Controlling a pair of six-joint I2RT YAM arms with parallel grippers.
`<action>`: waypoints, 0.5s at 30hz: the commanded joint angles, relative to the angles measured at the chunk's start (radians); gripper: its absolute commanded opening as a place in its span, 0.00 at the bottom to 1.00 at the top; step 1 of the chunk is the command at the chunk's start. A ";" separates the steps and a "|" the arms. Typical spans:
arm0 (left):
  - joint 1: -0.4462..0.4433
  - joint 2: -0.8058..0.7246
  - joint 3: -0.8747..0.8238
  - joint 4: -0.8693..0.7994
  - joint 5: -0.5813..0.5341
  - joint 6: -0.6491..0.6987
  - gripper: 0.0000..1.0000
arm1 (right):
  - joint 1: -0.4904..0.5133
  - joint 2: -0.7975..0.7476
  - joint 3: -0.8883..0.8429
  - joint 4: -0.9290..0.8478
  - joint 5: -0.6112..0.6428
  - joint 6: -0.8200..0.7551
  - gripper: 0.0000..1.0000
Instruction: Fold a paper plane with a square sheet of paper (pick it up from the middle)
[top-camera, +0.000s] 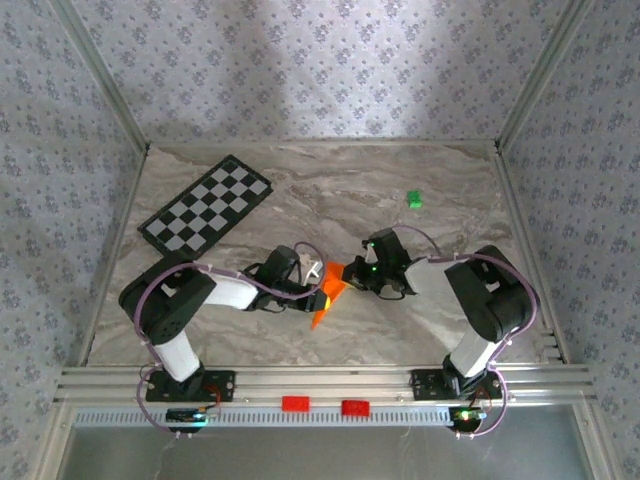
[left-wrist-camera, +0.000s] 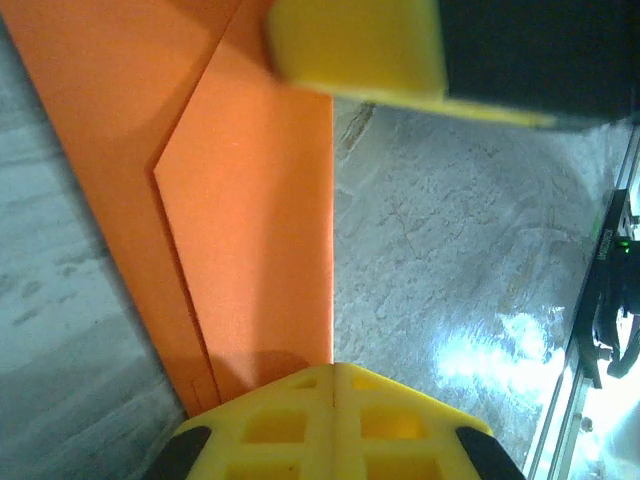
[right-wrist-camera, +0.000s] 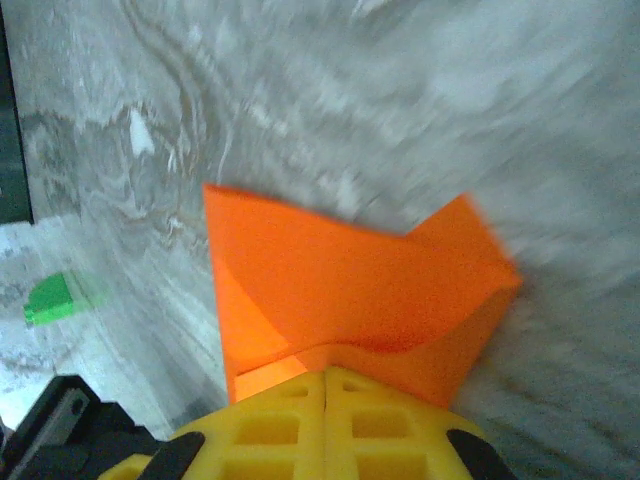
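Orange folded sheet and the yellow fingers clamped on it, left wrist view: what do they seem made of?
The orange folded sheet looks like thin matte paper: crisp creases, flat overlapping flaps. The yellow fingers look like hard plastic, probably moulded or printed, matte, with square recesses.

The thin folded orange paper sheet looks matt and smooth, sharply creased. The blocky yellow fingers of the left gripper look like matt moulded plastic. The grey marble-patterned tabletop is smooth and glossy, throwing glare.
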 joint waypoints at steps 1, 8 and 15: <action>-0.007 0.102 -0.092 -0.304 -0.060 0.021 0.00 | -0.058 0.033 0.017 -0.036 0.040 -0.019 0.06; -0.006 0.106 -0.103 -0.290 -0.055 0.016 0.00 | -0.121 0.041 0.048 -0.100 0.057 -0.035 0.06; -0.007 0.103 -0.104 -0.286 -0.052 0.013 0.00 | -0.169 0.042 0.087 -0.171 0.076 -0.044 0.05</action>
